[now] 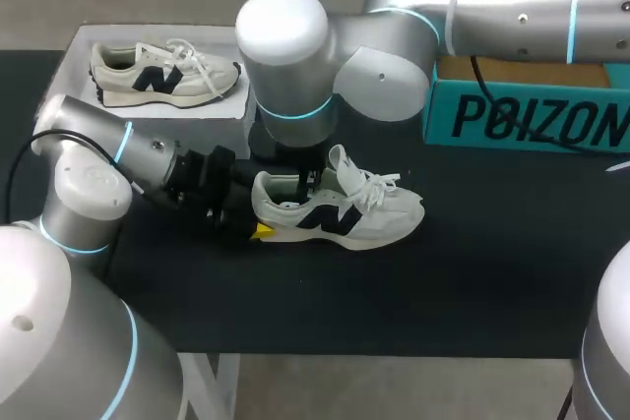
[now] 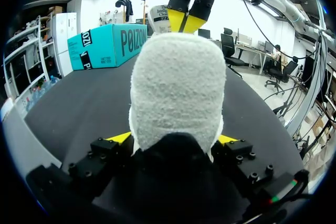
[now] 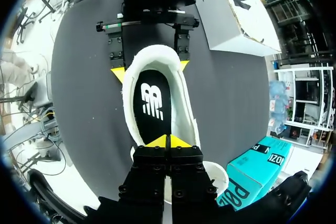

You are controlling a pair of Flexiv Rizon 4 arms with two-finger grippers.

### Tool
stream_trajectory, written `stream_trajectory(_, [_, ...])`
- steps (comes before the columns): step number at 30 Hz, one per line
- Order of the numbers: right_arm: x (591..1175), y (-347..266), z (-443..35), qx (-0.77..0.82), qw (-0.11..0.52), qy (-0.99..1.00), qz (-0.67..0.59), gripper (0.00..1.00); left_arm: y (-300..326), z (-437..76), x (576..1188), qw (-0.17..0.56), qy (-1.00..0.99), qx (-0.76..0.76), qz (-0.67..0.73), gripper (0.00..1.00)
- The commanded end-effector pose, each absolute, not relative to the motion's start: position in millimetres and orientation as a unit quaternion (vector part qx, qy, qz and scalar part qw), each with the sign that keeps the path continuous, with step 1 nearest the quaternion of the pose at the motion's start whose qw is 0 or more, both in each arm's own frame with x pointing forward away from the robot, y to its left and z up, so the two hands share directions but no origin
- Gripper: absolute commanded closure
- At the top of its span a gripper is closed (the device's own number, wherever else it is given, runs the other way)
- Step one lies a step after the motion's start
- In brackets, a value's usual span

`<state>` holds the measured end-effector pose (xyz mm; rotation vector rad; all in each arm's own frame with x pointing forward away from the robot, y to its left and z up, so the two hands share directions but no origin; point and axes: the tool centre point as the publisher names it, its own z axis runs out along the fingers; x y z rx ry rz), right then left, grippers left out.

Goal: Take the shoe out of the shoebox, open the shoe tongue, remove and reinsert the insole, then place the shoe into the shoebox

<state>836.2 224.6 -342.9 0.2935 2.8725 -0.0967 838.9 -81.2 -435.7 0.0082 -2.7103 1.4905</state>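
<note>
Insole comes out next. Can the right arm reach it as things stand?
Probably yes: the right gripper sits just over the shoe's opening, the insole bare beneath; the left gripper clamps only the heel.

Matte black table [image 1: 492,292] under even, soft light

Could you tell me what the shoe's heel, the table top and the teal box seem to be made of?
The shoe heel looks like off-white terry-like fabric: nubby, matte pile. The table top seems black cloth or mat, matte without glare. The teal shoebox looks like printed cardboard, with a brown inside.
</note>
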Motion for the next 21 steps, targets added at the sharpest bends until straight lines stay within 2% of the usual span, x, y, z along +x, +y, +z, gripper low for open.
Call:
stream_trajectory(1, [844,224,-353,0.091,0.117,0.988,-0.033,1.00,-83,-441,840,0.024,-0.876,0.003,0.482,1.00])
stream_trajectory(8, [842,212,-363,0.080,0.099,0.991,-0.044,1.00,-83,-441,840,0.024,-0.876,0.003,0.482,1.00])
stream_trajectory(21, [801,214,-367,0.071,0.057,0.995,-0.036,1.00,-83,-441,840,0.024,-0.876,0.003,0.482,1.00])
